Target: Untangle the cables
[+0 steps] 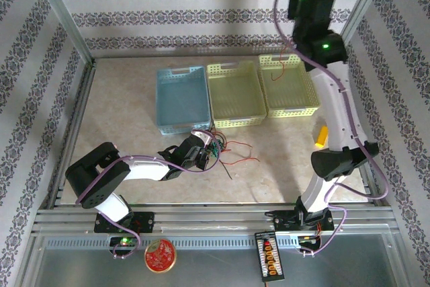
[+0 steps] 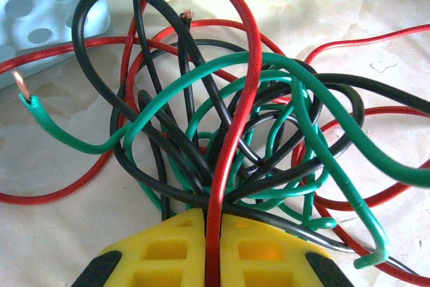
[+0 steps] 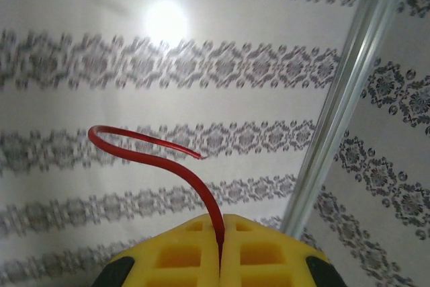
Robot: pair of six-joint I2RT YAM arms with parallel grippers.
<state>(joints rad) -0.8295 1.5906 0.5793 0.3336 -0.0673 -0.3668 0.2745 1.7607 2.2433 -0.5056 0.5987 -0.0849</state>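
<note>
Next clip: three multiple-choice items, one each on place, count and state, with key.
1. The tangle of cables lies: A at the far left corner; B beside the right arm's base; C on the table at the left claw.
2. Baskets: A three; B two; C four.
3. The right claw is: A open; B shut on a red cable; C shut on a green cable.
C, the tangle starts at its tips; A, blue basket, lime basket, yellow basket; B, a red strand pinched in it.
</note>
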